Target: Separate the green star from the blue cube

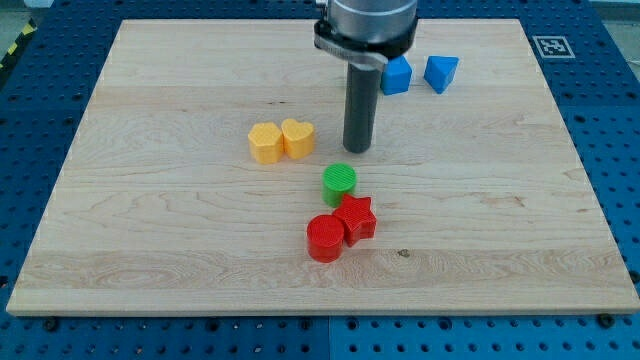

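The blue cube [397, 75] sits near the view's top, just right of the rod and partly hidden by it. No green star shows in the view; the only green block is a round green cylinder [339, 183] at the board's middle. My tip [357, 150] rests on the board below and left of the blue cube and just above and right of the green cylinder, touching neither.
A blue triangular block [441, 72] lies right of the blue cube. A yellow hexagon [265, 142] and a yellow heart [298, 138] touch, left of my tip. A red star [355, 217] and a red cylinder [324, 238] sit below the green cylinder on the wooden board [150, 250].
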Available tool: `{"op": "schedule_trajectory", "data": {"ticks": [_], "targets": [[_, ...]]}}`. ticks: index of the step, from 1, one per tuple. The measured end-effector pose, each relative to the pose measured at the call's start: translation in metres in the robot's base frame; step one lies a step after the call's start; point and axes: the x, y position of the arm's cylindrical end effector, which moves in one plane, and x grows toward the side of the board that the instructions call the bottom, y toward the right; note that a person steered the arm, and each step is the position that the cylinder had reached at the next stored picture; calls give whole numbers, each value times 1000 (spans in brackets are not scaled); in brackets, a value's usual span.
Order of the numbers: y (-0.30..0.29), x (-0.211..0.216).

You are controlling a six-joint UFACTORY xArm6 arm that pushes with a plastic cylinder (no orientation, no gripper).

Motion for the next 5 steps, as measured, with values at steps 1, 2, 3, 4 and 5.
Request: {"op": "schedule_trajectory", "data": {"ticks": [1, 2, 3, 4, 5], "targets": [[-13, -39], [-26, -86], [-30, -121], [7, -154], [22, -147]]}}
